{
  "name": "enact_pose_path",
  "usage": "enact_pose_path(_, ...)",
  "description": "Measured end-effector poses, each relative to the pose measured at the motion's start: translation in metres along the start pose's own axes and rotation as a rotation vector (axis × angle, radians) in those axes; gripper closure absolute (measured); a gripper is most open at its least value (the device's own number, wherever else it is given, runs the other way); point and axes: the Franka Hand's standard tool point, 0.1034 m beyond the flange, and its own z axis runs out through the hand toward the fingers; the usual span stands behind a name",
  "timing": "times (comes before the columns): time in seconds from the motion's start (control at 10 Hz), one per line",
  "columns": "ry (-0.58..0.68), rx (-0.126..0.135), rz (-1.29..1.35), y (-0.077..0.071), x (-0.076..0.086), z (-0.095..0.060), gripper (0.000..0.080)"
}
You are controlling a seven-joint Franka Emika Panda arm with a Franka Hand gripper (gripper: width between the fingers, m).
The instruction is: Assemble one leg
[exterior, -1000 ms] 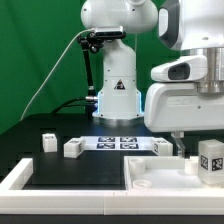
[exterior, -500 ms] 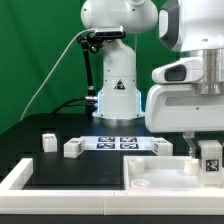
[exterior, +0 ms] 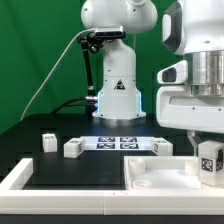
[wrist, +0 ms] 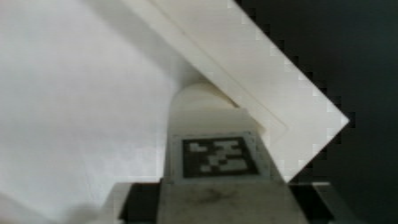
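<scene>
My gripper is shut on a leg, a chunky white block with a black-and-white tag, at the exterior view's right. It holds the leg upright over the corner of the large flat white tray-like piece. In the wrist view the leg fills the space between the dark fingers of the gripper, and its far end is close to the tray piece's raised rim. Whether it touches I cannot tell. Three more legs lie on the black table: two at the exterior view's left, one by the tray piece.
The marker board lies flat in the middle, in front of the robot base. A white raised border runs along the table's front left. A green backdrop stands behind.
The arm and gripper have shifted slightly toward the exterior view's right, and the gripper has closed on the leg. The loose legs have not moved.
</scene>
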Motion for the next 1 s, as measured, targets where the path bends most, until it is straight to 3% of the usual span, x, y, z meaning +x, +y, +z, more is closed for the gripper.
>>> enact_pose_path(0.3,-0.020,-0.004,0.406,-0.0029,-0.0061,0.0009,0.0508)
enact_pose_path(0.7,-0.034,0.000,0.456,-0.0007,-0.0019,0.0008,0.0508)
enact_pose_path(0.8,-0.034,0.001,0.404,-0.0005,-0.0013,0.0007,0.0332)
enact_pose_path(0.9,-0.033,0.003,0.351,0.0000,0.0012,0.0001,0.0215)
enact_pose_path(1.0,-0.037,-0.004,0.310,-0.0003,0.0004,-0.0005,0.0215)
